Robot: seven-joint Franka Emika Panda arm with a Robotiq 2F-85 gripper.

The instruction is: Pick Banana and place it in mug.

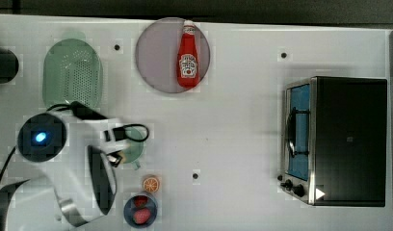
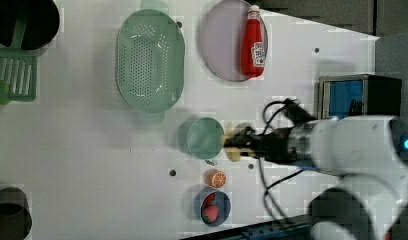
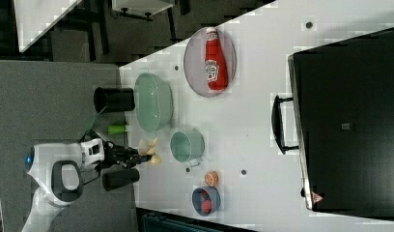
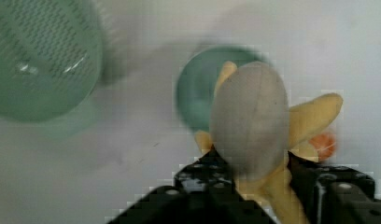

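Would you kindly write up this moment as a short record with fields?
held item: banana, peeled, in the gripper, jaws closed on it
target: mug, upright, nothing visible inside
banana vs mug: beside the rim in the left view, not inside
nearby: orange slice; blue bowl of strawberries
elsewhere: colander; ketchup bottle lying on a plate; toaster oven

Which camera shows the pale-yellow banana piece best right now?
The wrist view: the pale-yellow banana piece sits large between the gripper fingers. Left view and right view show it small; the top view has the arm over it.
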